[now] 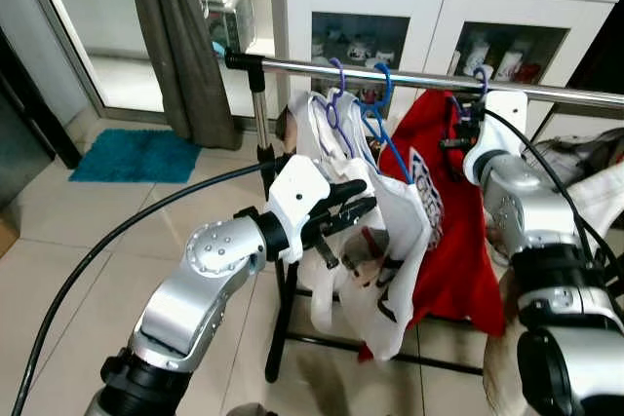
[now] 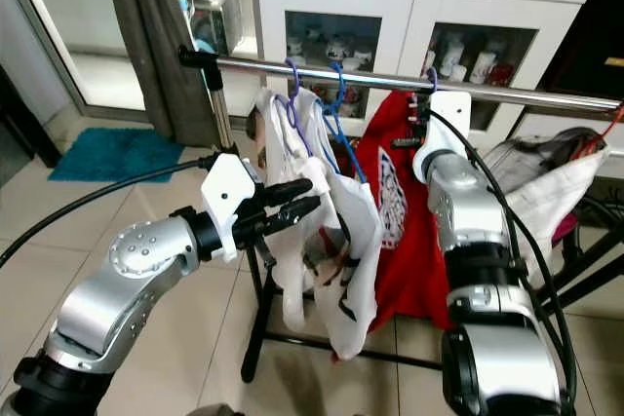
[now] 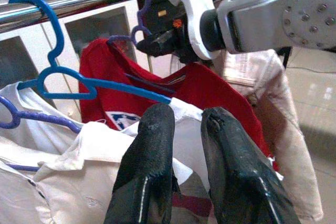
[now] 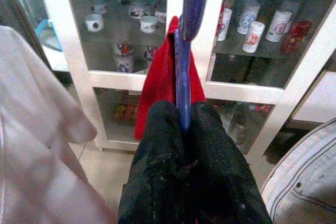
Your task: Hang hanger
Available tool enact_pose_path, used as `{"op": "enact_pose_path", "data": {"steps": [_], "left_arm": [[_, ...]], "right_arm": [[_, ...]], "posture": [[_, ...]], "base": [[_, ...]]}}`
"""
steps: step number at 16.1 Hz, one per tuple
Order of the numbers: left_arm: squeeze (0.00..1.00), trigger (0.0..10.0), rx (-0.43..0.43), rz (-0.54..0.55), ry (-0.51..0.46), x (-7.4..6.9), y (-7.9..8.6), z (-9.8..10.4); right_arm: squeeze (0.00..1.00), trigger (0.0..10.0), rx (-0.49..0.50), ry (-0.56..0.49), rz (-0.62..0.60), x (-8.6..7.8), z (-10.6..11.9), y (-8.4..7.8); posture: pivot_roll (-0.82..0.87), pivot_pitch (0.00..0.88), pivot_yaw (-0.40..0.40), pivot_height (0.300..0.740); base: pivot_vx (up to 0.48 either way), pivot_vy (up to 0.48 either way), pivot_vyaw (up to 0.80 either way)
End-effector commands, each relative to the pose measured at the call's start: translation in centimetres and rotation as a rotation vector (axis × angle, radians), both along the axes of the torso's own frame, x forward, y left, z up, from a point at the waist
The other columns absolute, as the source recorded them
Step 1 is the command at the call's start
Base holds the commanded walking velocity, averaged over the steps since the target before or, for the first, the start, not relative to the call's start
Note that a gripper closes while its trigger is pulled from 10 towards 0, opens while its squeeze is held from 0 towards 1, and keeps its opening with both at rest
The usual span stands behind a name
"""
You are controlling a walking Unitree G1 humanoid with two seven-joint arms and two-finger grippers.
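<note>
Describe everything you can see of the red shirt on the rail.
The red fabric shirt hangs limp from a purple plastic hanger, whose hook sits over the shiny metal rail. It bears a white printed patch with blue lettering on its front. The right claw is shut on the hanger's neck just above the collar. A white shirt on a blue hanger overlaps its left side.

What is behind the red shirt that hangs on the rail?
Behind the red shirt stands a white cabinet with glass doors; cups and small figures sit on its shelves. The shirt covers the cabinet's lower middle part.
</note>
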State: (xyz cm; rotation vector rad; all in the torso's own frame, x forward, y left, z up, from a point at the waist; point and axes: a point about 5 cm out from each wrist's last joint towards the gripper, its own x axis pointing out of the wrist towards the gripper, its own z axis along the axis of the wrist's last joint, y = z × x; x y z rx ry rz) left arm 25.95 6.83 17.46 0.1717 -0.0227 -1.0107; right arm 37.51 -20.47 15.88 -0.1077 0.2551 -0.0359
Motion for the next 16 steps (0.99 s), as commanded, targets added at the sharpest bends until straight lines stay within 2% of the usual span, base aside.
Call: {"op": "enact_pose_path", "data": {"steps": [1, 2, 5, 6, 7, 8, 10, 12, 14, 16], "left_arm": [[0.0, 10.0, 0.003, -0.012, -0.012, -0.1, -0.1, 0.4], [0.0, 10.0, 0.009, -0.008, -0.01, -0.1, -0.1, 0.3], [0.0, 10.0, 0.017, 0.004, -0.004, 0.0, -0.1, 0.2], [0.0, 10.0, 0.02, 0.004, -0.001, 0.0, -0.1, 0.1], [0.0, 10.0, 0.02, 0.004, 0.0, 0.0, -0.1, 0.1], [0.0, 10.0, 0.016, 0.005, 0.002, -0.1, -0.1, 0.1], [0.0, 10.0, 0.004, 0.013, 0.003, 0.0, 0.0, 0.1], [0.0, 10.0, -0.033, 0.042, -0.024, 0.1, 0.1, 0.4], [0.0, 10.0, -0.081, 0.109, 0.018, 0.4, 0.6, 0.0], [0.0, 10.0, -0.106, 0.215, 0.01, 0.8, 1.7, -0.5]], "right_arm": [[0.0, 10.0, -0.019, 0.031, 0.03, 0.1, -0.3, 0.2], [0.0, 10.0, -0.031, 0.063, 0.07, 0.1, -0.8, 0.7], [0.0, 10.0, -0.033, 0.068, 0.119, -0.3, -1.3, 1.3], [0.18, 10.0, -0.038, 0.068, 0.133, -0.5, -1.5, 1.3], [0.41, 10.0, -0.036, 0.066, 0.137, -0.7, -1.5, 1.2], [1.0, 10.0, -0.027, 0.054, 0.151, -1.0, -1.4, 1.2], [1.0, 10.0, 0.006, -0.002, 0.182, -1.9, -0.8, 1.0], [1.0, 10.0, -0.017, -0.031, 0.202, -3.3, 0.1, 0.4], [1.0, 10.0, -0.015, -0.051, 0.215, -4.7, 1.0, 0.2], [1.0, 10.0, 0.03, -0.097, 0.252, -6.5, 2.2, 0.1]], "posture": [[0.09, 0.0, 0.01, 0.74], [0.09, 0.0, 0.011, 0.74], [0.09, 0.0, 0.015, 0.74], [0.09, 0.0, 0.016, 0.74], [0.09, 0.0, 0.016, 0.74], [0.09, 0.0, 0.018, 0.74], [0.09, 0.0, 0.023, 0.74], [0.08, 0.0, 0.025, 0.74], [0.08, 0.0, 0.029, 0.74], [0.07, 0.0, 0.035, 0.74]], "base": [[0.0, 0.0, 0.0], [0.0, 0.0, 0.0], [0.0, 0.0, 0.0], [0.0, 0.0, 0.0], [0.0, 0.0, 0.0], [0.0, 0.0, 0.0], [0.0, 0.0, 0.0], [0.0, 0.0, 0.0], [0.0, 0.0, 0.0], [0.0, 0.0, 0.0]]}}
